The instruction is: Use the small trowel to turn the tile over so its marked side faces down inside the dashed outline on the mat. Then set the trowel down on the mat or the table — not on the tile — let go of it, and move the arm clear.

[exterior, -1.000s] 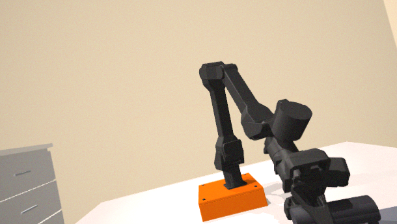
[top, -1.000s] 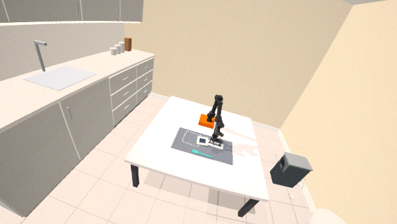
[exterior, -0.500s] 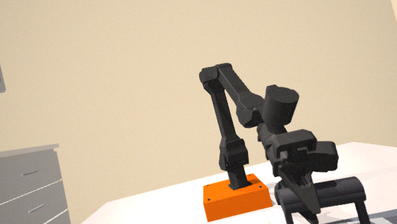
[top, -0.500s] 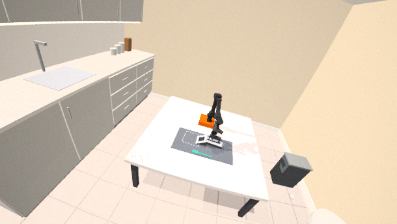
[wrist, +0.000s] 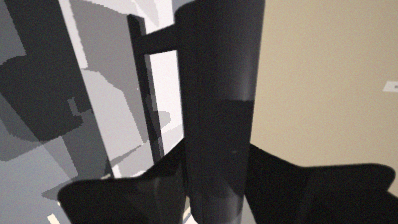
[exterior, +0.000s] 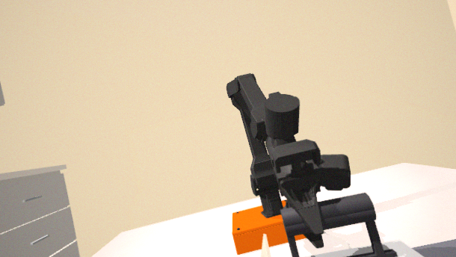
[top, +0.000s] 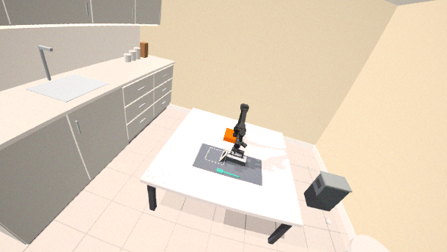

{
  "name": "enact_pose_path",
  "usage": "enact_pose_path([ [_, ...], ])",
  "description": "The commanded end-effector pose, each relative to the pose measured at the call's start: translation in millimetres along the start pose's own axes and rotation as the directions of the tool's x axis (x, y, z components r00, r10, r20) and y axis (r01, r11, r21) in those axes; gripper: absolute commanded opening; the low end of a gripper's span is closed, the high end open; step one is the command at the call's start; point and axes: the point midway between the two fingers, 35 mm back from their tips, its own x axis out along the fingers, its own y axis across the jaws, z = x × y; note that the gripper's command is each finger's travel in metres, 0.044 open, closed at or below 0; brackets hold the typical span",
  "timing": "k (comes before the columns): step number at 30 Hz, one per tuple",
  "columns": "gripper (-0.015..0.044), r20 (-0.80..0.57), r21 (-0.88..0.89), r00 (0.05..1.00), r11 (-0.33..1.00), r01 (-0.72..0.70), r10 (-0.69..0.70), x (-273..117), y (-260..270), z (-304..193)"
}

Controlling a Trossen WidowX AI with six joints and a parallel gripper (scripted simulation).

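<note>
The gripper (top: 239,151) (exterior: 313,224) (wrist: 217,175) is pinching the black handle of the small trowel (top: 237,157) (exterior: 347,211) (wrist: 220,100). The trowel's flat part is just beside the tile (top: 223,155) (exterior: 265,247). The tile is tipped up on its edge, by the right side of the dashed outline (top: 205,155) on the dark mat (top: 253,172). A green tool (top: 228,173) lies near them.

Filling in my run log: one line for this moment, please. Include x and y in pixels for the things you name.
gripper (top: 238,153) (wrist: 216,185): shut on trowel (top: 237,157) (wrist: 220,75) | tile (top: 223,155): tipped up on edge | dashed outline (top: 206,154): tile not flat inside
</note>
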Motion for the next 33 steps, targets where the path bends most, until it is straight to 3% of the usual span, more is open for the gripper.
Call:
enact_pose_path([
  [1,0.0000,-0.001,-0.001,1.000,1.000,0.015,-0.015,-2,-3,-15],
  [26,0.0000,-0.005,-0.005,1.000,1.000,0.015,-0.015,22,24,-65],
  [33,0.0000,0.025,-0.022,0.999,0.999,0.029,-0.028,17,12,-44],
])
